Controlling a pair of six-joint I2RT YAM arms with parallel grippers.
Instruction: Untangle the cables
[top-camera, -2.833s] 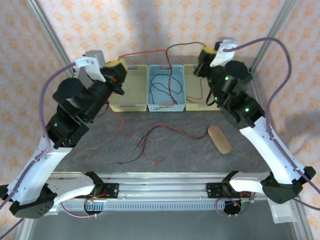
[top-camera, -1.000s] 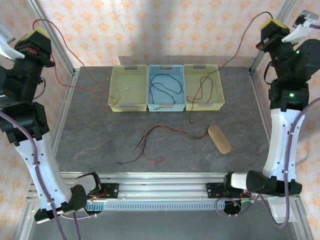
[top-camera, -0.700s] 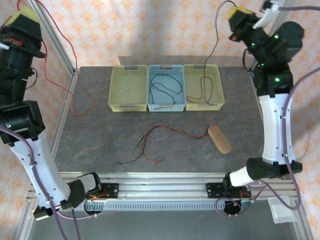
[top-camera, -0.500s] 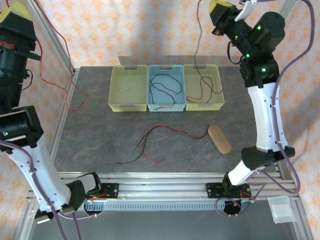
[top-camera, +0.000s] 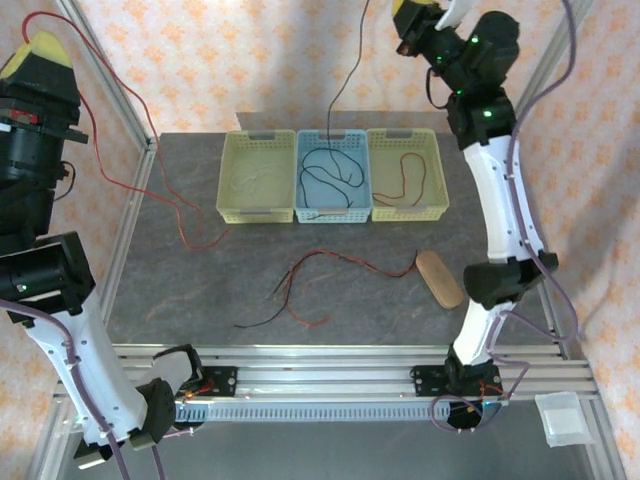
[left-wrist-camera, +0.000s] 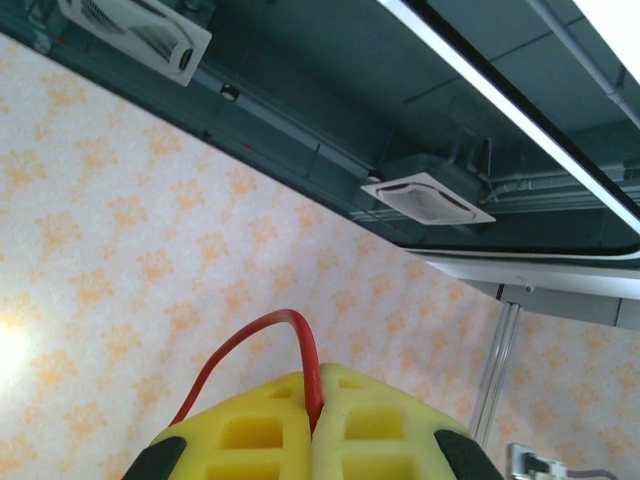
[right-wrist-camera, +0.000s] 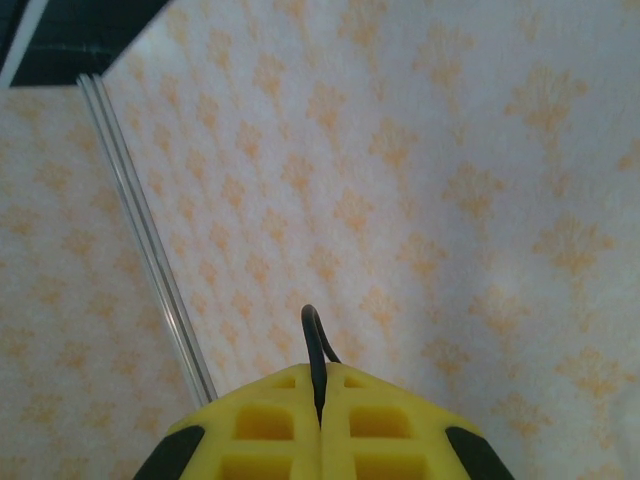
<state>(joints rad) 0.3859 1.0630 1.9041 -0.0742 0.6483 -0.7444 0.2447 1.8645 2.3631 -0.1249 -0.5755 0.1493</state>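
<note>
Both arms are raised high with a strand apiece, and the sorting looks roughly half done. The left end effector (left-wrist-camera: 318, 385) is clenched on a red cable (left-wrist-camera: 255, 335), which loops down past the left edge of the surface (top-camera: 480, 200) and trails onto it just in front of the left yellow basket (top-camera: 257, 218). The right end effector (right-wrist-camera: 320, 390) is clamped on a black cable (right-wrist-camera: 312, 325) that hangs straight down into the blue basket (top-camera: 334, 217) at the middle of the far edge, where black coils already lie. A reddish cable (top-camera: 405, 175) sits in the right yellow basket (top-camera: 408, 214), and a pale one shows faintly in the left. Left to do, by the look of it, is to settle both lifted strands and then take on the knot of red and black cables (top-camera: 345, 257) toward the near edge, beside a wooden piece (top-camera: 440, 278).
</note>
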